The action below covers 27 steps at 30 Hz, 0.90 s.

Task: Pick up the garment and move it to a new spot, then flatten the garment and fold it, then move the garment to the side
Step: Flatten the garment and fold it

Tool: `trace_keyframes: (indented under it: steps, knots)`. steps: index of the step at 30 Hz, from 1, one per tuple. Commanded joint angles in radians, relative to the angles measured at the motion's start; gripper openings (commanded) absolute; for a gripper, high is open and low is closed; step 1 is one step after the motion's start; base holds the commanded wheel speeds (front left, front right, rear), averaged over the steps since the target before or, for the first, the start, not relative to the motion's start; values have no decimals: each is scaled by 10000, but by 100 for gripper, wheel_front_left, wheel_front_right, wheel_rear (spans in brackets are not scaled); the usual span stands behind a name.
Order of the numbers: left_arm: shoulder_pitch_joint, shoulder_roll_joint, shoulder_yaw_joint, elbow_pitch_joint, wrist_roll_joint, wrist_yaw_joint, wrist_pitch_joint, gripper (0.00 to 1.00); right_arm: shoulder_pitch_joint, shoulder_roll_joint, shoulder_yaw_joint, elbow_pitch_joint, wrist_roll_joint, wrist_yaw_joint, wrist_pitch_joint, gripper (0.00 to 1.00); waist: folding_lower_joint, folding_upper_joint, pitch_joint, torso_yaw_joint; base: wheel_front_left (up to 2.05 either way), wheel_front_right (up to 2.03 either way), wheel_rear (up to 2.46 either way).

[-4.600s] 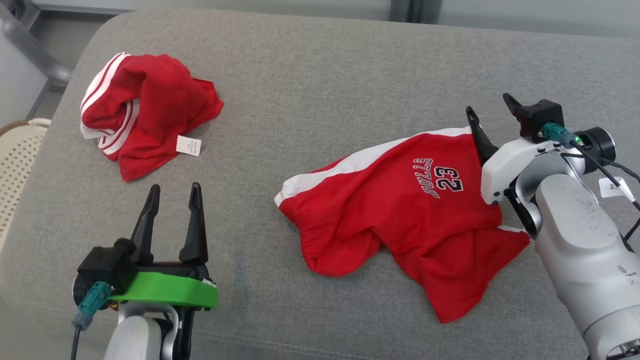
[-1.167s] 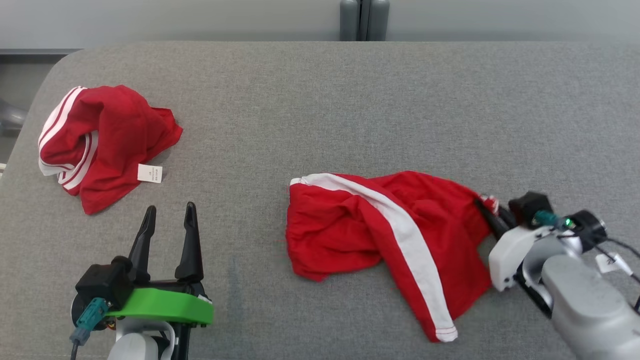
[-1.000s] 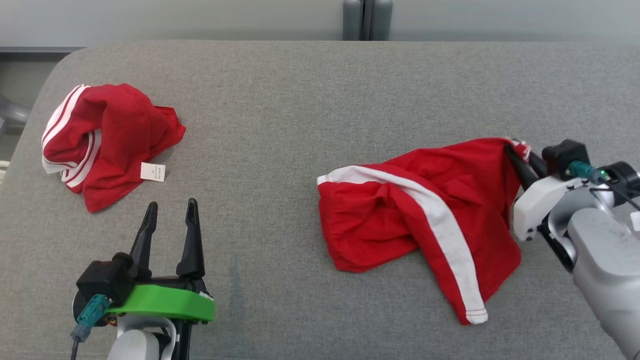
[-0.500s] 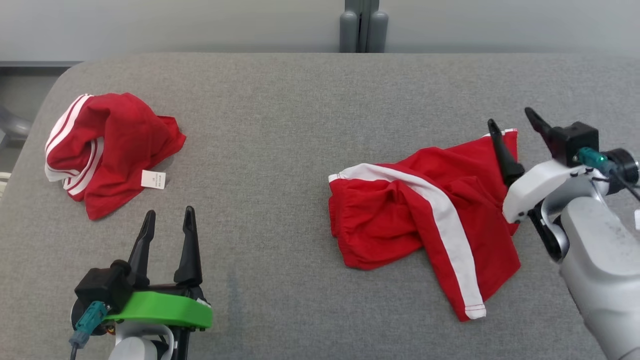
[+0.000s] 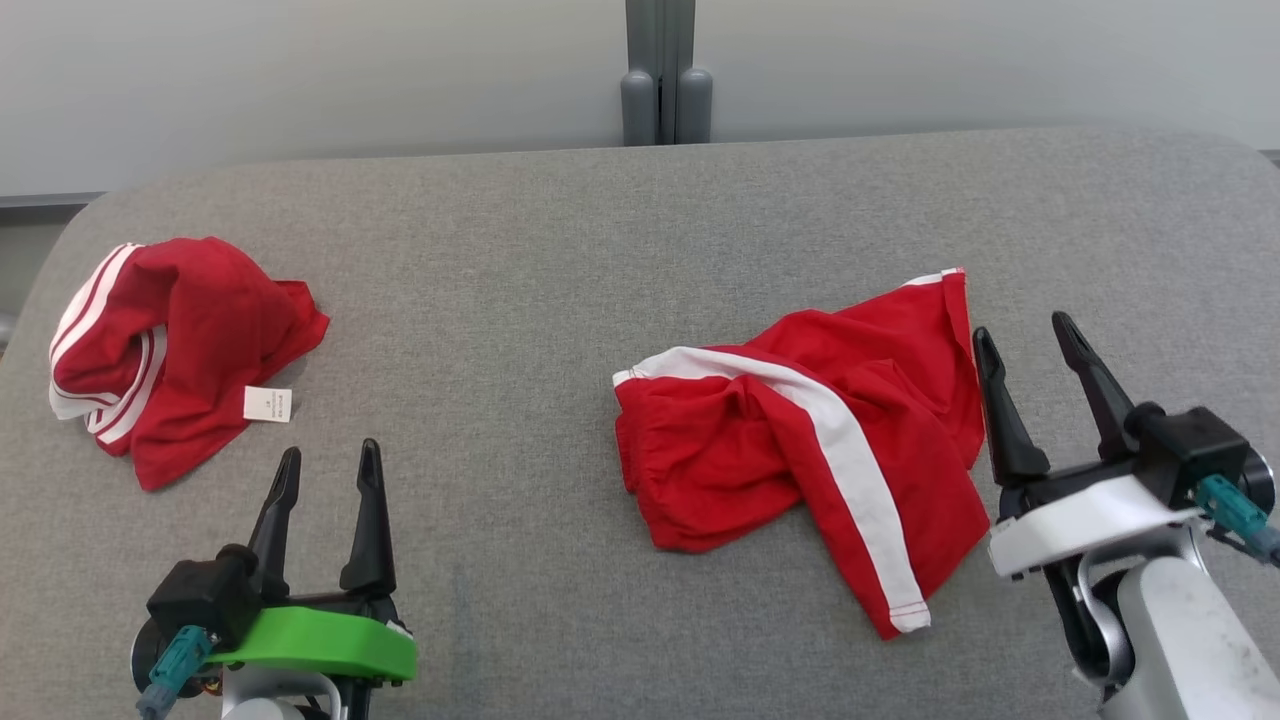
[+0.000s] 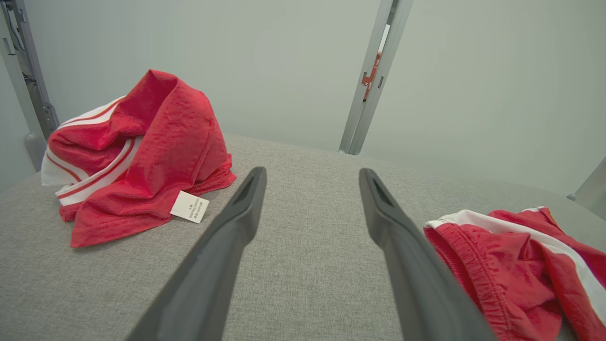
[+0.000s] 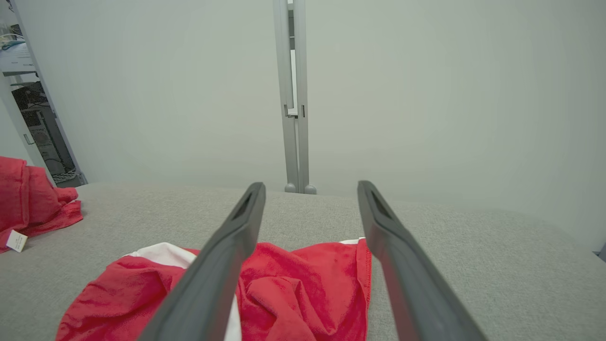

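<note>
Lying: garment (image 5: 720,460) crumpled on grey cushion (image 5: 560,280), right of centre, white stripe facing up.
R gripper (image 5: 1022,328): fingers spread wide, nothing btwn them, parked just beside garment's right edge.
L gripper (image 5: 330,450): spread too, empty, lower left, well apart from garment.
Far left: other red cloth (image 5: 180,330) in a heap, white tag (image 5: 267,403) at its edge.

The left gripper (image 6: 312,174) has its two dark fingers spread wide apart above a grey fabric surface (image 6: 303,284). To the left lies a crumpled red cloth heap (image 6: 156,156) with white stripes and a white tag (image 6: 190,207). At lower right lies the red garment (image 6: 511,265) with a white band. A metal post (image 6: 374,76) stands against a pale wall behind.
</note>
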Motion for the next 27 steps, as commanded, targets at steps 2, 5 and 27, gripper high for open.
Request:
trace_keyframes:
  steps: [2,5,27]
  knots:
    - [111,32,23,25,68,2,-2,100,630,279,-184,-569,-203,-17,-31,100,0,0,-33,-42,0,0,0]
    - [70,32,57,62,106,2,-2,100,1162,653,-330,-1061,-199,-15,-31,100,0,0,6,-91,0,0,0]
    - [-4717,1243,-4238,3720,-856,7,-2,100,603,1029,29,-910,-58,-17,-31,100,0,0,987,-1500,0,0,0]
